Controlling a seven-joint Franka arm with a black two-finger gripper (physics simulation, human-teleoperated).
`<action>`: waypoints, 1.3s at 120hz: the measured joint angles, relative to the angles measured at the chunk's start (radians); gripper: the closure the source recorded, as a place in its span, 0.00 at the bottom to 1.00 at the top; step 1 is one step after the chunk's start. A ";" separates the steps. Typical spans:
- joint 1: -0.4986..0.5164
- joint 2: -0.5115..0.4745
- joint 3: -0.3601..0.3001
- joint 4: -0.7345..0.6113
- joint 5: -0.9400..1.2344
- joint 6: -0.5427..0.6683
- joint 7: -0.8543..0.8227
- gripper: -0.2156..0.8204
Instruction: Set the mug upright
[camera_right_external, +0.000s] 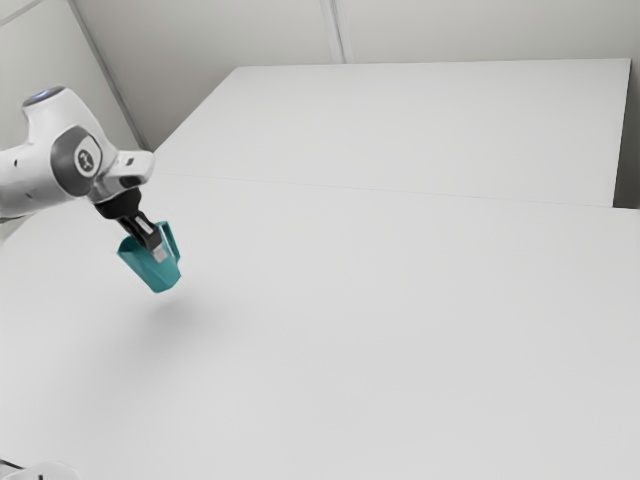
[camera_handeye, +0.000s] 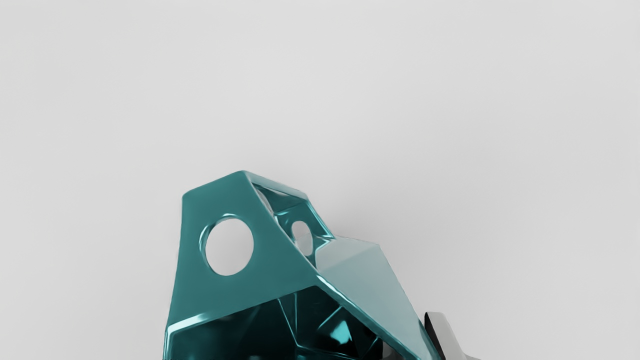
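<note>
Exterior view, robot arm (camera_right_external: 45, 180): reaching in from the exterior view's left; the only arm, so the nearer one.
Mug mouth (camera_right_external: 128, 248): facing up and toward the exterior view's left, back under the arm.
Gripper (camera_right_external: 157, 250): pinching the mug's wall, one fingertip sitting inside the mouth and the other (camera_handeye: 446, 334) lying against the outside, as the wrist view is showing.
Mug (camera_right_external: 152, 273): hanging at the fingertips, mostly below them, a soft shadow lying under it, apparently clear of the counter (camera_right_external: 400, 320).
Long axis: slanting from the mouth down to the base (camera_right_external: 165, 288), which is pointing toward the exterior view's right.
Handle (camera_right_external: 174, 243): standing out on the upper side, toward the exterior view's right.
Coming move: probably calling for swinging the base back beneath the mouth, then lowering; a tilted landing would be risking a topple.
</note>
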 joint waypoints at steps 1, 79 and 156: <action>-0.001 -0.001 -0.004 -0.001 0.000 0.003 -0.005 0.97; -0.005 -0.001 -0.231 -0.127 0.031 0.210 -0.349 0.97; -0.045 0.087 -0.233 -0.173 0.108 0.353 -0.492 0.97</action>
